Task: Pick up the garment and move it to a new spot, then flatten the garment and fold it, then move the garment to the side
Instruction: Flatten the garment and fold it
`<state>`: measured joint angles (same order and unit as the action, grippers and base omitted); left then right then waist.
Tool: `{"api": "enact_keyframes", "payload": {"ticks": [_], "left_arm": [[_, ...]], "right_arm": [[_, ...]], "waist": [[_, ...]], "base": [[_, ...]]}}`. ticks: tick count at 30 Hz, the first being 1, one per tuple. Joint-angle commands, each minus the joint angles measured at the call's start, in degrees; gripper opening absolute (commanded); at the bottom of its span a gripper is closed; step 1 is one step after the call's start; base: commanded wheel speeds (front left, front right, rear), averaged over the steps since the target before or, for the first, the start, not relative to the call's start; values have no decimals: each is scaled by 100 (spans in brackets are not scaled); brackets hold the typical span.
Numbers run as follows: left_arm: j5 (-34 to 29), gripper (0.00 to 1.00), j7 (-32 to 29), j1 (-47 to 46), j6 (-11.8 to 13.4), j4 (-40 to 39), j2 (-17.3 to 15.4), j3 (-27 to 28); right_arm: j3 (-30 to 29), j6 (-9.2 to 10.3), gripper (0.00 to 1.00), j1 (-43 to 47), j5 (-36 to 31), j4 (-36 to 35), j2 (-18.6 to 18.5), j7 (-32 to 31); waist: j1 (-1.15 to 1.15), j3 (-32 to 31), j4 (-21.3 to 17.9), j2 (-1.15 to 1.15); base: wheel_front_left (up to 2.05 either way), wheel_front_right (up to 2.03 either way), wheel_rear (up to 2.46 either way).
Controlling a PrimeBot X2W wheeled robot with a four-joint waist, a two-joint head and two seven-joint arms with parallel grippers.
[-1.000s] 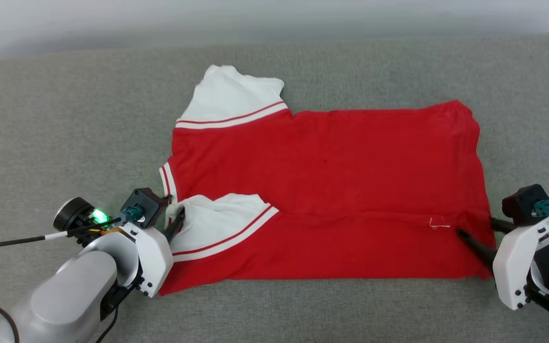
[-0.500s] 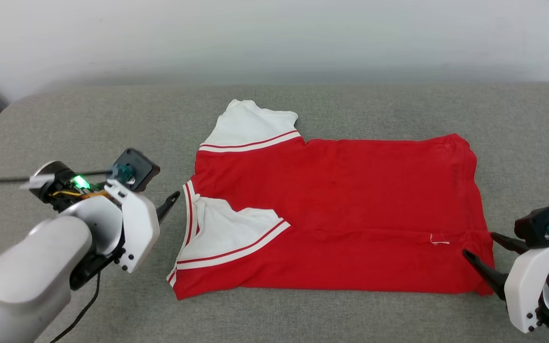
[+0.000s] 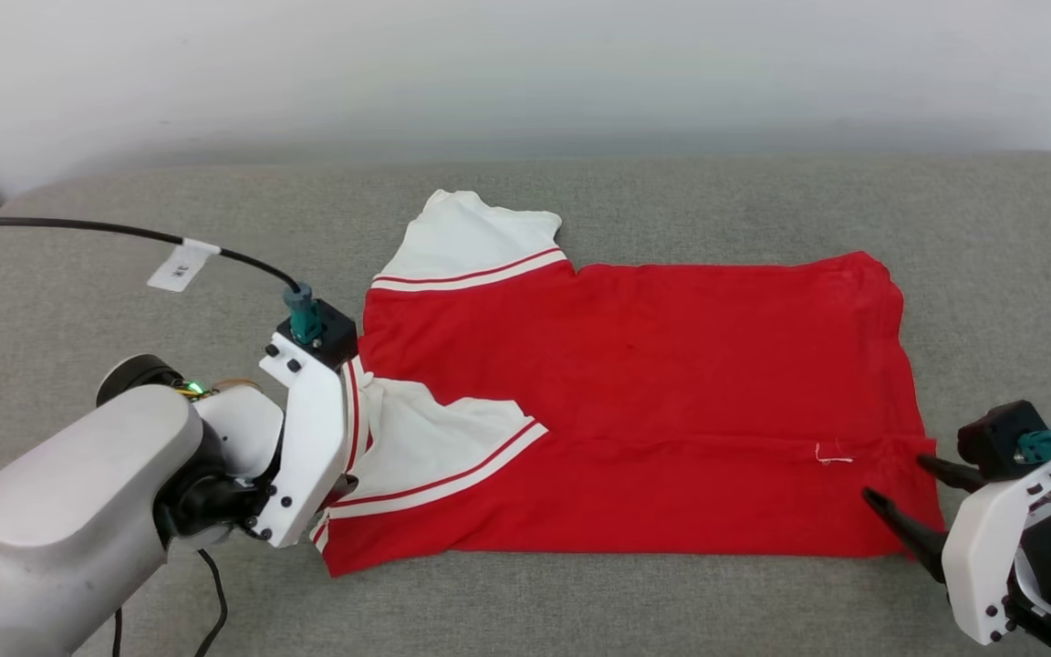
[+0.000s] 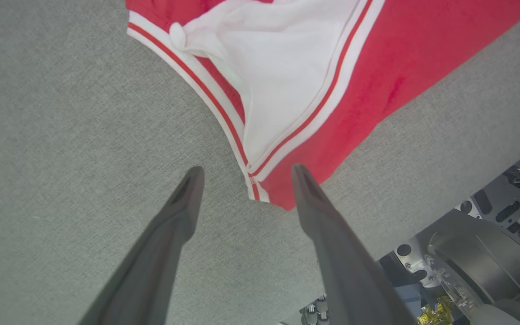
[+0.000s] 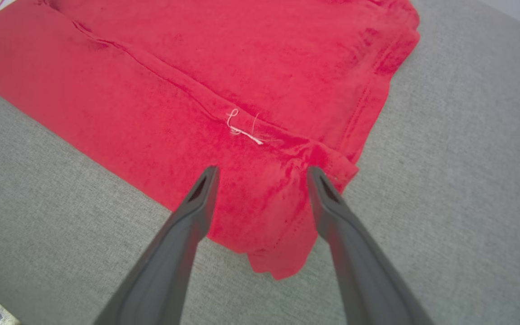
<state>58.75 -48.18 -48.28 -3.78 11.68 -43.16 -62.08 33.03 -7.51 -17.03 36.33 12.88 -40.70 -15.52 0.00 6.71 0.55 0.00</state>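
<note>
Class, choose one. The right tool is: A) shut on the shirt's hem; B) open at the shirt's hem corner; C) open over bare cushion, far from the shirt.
B: in the right wrist view the right tool stands open over a hem corner of the garment.
</note>
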Motion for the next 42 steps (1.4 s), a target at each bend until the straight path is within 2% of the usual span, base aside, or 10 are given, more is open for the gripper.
{"api": "enact_keyframes", "payload": {"ticks": [1,5,13,19,20,21,22,29,37,42], "left_arm": [[34,100,-84,-73,71,29,41,-3],[164,100,-345,-5,271,210,221,-69],[58,100,-710,44,364,807,322,-327],[121,100,-826,253,196,1060,371,-518],[129,87,-839,278,169,1077,371,-545],[160,19,-831,296,144,1088,385,-544],[196,0,-852,326,125,1091,404,-540],[185,0,-790,237,-51,978,348,-545],[56,0,-512,38,-194,618,253,-513],[20,0,-493,-13,-236,407,241,-548]], "right_arm": [[24,4,100,-22,-11,-30,49,-16],[98,4,100,-145,16,-42,84,-85],[302,4,100,-430,36,18,139,-91],[407,4,100,-571,92,83,135,-28],[416,4,100,-587,102,94,115,-26],[422,4,100,-616,110,98,97,-32],[425,4,100,-656,126,94,76,-49],[449,4,100,-968,261,-155,-327,-395],[881,5,100,-1541,682,-746,-1299,-1774],[1205,4,100,-1700,1069,-749,-1536,-2613]], "waist": [[0,41,-39,0],[0,194,-136,0],[0,533,-377,0],[0,653,-456,0],[0,655,-459,0],[0,652,-458,0],[0,640,-456,0],[0,419,-375,0],[0,234,-235,0],[0,303,-120,0]], "base": [[0,0,0],[0,0,0],[0,0,0],[0,0,0],[0,0,0],[0,0,0],[0,0,0],[0,0,0],[0,0,0],[0,0,0]]}}
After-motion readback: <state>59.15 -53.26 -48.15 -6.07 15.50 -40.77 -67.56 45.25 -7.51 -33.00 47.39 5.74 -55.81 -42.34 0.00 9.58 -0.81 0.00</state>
